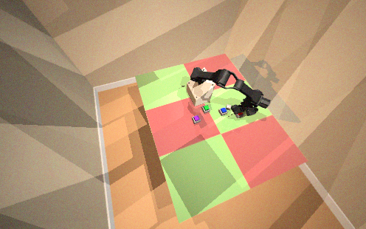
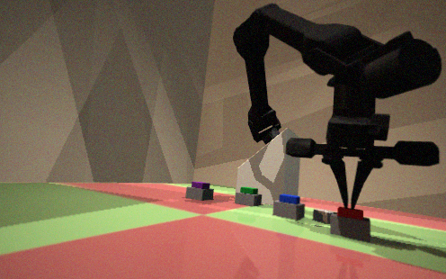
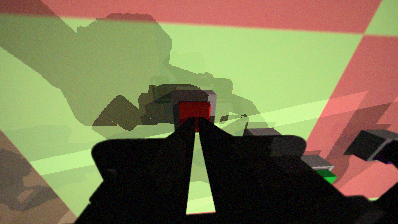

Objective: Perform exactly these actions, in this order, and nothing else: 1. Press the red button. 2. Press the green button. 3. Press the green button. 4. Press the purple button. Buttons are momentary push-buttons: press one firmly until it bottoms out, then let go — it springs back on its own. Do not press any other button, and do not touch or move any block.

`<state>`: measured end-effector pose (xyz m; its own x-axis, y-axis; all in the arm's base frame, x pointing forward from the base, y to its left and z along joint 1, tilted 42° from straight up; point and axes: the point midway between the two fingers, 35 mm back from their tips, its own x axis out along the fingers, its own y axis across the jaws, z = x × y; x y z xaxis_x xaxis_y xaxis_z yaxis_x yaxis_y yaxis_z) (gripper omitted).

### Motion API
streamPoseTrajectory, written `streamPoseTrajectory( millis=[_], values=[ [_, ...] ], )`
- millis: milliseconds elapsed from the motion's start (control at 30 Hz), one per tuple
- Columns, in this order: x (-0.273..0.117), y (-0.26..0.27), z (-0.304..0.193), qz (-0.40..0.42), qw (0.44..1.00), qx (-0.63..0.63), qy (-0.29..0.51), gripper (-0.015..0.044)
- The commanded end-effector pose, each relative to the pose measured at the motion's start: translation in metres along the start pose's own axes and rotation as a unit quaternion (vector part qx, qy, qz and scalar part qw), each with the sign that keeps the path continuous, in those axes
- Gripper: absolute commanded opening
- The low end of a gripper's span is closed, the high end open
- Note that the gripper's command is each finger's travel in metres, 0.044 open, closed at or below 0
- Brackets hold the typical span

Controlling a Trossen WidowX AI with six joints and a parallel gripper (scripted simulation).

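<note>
My gripper (image 1: 241,111) (image 2: 350,207) (image 3: 196,120) is shut and empty, pointing down, with its fingertips at the top of the red button (image 1: 240,114) (image 2: 351,212) (image 3: 194,109). The tips touch the red cap or are just above it; I cannot tell which. The red cap stands up above its grey housing. The green button (image 1: 206,108) (image 2: 249,191) (image 3: 326,175) is near the arm's base, its cap raised. The purple button (image 1: 196,118) (image 2: 200,185) is farther left in the top and exterior views, cap raised; the arm is clear of both.
A blue button (image 1: 223,110) (image 2: 289,199) stands between the green and red buttons. A small pale block (image 1: 228,106) (image 2: 321,216) lies between the blue and red buttons, close to the gripper. The beige angular arm base (image 1: 200,92) stands behind the green button.
</note>
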<state>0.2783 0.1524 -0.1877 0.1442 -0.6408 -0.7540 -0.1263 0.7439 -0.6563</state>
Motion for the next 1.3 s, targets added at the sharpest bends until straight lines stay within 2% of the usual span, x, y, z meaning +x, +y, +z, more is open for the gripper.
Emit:
streamPoseTrajectory(
  millis=[0, 167, 300, 500, 833, 1100, 1267],
  values=[
    [-0.027, 0.002, 0.0, 0.004, 1.0, -0.001, -0.003, 0.002],
    [-0.031, 0.002, 0.0, 0.004, 1.0, -0.001, -0.003, 0.002],
    [-0.086, 0.002, 0.0, 0.005, 1.0, -0.001, -0.003, 0.002],
    [-0.09, 0.0, 0.0, 0.005, 1.0, -0.001, -0.003, 0.002],
    [-0.109, -0.111, -0.035, -0.008, 1.0, -0.018, -0.011, 0.002],
    [-0.098, -0.19, -0.092, -0.003, 1.0, -0.009, -0.002, 0.002],
    [-0.086, -0.215, -0.123, -0.002, 1.0, -0.005, 0.001, 0.002]
  ],
)
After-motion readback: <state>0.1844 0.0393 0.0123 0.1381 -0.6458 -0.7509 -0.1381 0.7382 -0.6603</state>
